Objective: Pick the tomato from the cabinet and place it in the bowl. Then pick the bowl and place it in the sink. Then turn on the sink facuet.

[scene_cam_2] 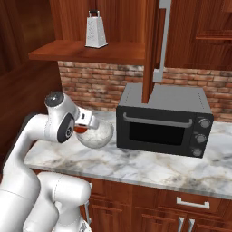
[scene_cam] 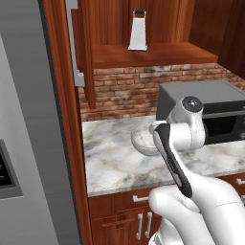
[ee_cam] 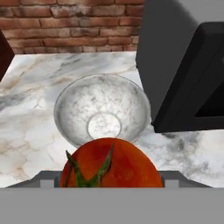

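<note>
The red-orange tomato (ee_cam: 111, 164) with its green stem sits between my gripper's (ee_cam: 109, 180) fingers, which are shut on it. It hangs just above the near rim of the marbled whitish bowl (ee_cam: 103, 109), which stands upright on the counter. From the right base view, a sliver of the tomato (scene_cam_2: 81, 129) shows under my hand, beside the bowl (scene_cam_2: 99, 134). My arm partly hides the bowl (scene_cam: 141, 139) in the left base view. The cabinet (scene_cam: 153, 52) stands open above, with its door and grey bar handle (scene_cam: 72, 38) swung out. The sink and faucet are out of view.
A dark toaster oven (scene_cam_2: 165, 120) stands on the marble counter (scene_cam: 110, 162) right beside the bowl. A metal grater (scene_cam_2: 96, 30) is on the cabinet shelf. The open door's edge (scene_cam_2: 152, 50) hangs over the oven. A grey fridge (scene_cam: 24, 143) closes off the left.
</note>
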Controlling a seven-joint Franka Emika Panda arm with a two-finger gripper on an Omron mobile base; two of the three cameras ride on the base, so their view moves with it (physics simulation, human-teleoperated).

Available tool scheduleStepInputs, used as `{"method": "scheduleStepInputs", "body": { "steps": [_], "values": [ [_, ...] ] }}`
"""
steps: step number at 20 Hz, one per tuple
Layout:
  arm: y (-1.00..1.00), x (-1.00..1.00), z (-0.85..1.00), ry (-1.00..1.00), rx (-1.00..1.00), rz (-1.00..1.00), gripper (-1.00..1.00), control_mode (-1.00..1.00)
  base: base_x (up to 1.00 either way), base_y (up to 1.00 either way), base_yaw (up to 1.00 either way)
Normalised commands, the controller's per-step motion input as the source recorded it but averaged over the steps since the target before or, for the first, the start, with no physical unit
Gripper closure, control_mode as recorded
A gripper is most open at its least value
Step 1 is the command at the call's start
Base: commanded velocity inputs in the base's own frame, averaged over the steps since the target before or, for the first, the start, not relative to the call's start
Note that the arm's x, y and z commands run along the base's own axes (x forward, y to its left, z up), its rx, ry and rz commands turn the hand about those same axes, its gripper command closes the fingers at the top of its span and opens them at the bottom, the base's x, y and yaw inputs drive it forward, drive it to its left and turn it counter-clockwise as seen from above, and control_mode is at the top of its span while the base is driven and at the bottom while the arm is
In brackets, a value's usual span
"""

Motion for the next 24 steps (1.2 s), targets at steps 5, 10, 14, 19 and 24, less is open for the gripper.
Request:
{"method": "scheduleStepInputs", "body": {
  "steps": [5,10,14,19,24],
  "values": [
    [0.00,0.25,-0.31,0.03,0.00,0.00,1.00,-1.00,0.00,0.00,0.00],
    [0.01,0.29,-0.21,0.00,0.00,0.00,1.00,-1.00,0.00,0.00,0.00],
    [0.00,0.29,-0.23,0.01,0.00,0.00,1.00,-1.00,0.00,0.00,0.00],
    [0.00,0.13,-0.31,0.01,0.00,0.00,1.00,-1.00,0.00,0.00,0.00],
    [0.00,0.01,-0.23,0.00,0.00,0.00,1.00,-1.00,0.00,0.00,0.00]
  ]
}}
